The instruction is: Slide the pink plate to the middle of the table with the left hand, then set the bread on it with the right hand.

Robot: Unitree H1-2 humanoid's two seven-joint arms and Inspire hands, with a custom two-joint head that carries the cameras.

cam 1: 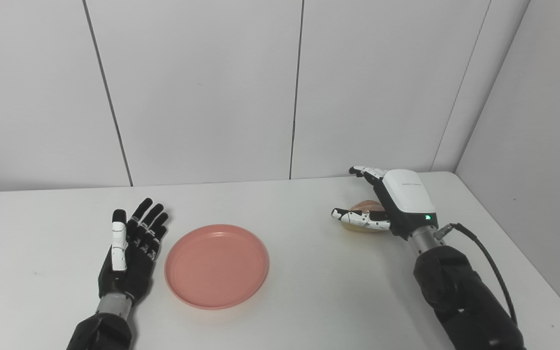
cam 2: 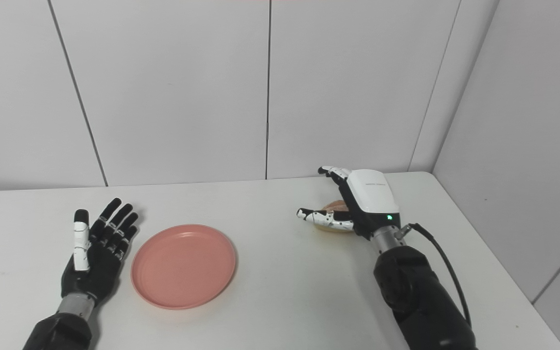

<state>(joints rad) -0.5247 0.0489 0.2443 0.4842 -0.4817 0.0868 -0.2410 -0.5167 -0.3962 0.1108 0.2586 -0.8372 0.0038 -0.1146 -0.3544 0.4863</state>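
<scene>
The pink plate [cam 1: 216, 265] lies flat on the white table [cam 1: 309, 291], a little left of its middle. My left hand [cam 1: 131, 248] is open and empty, palm up, just left of the plate and apart from it. The bread [cam 1: 365, 206], a small brown bun, sits on the table at the right. My right hand [cam 1: 387, 204] is over it, fingers spread around it with the thumb in front and the other fingers behind. The hand hides most of the bread. I cannot see the fingers pressing on it.
White wall panels [cam 1: 202, 87] stand behind the table and another wall [cam 1: 542, 121] at the right. A black cable [cam 1: 489, 257] runs along my right forearm. The table's right edge [cam 1: 513, 253] lies close to the right arm.
</scene>
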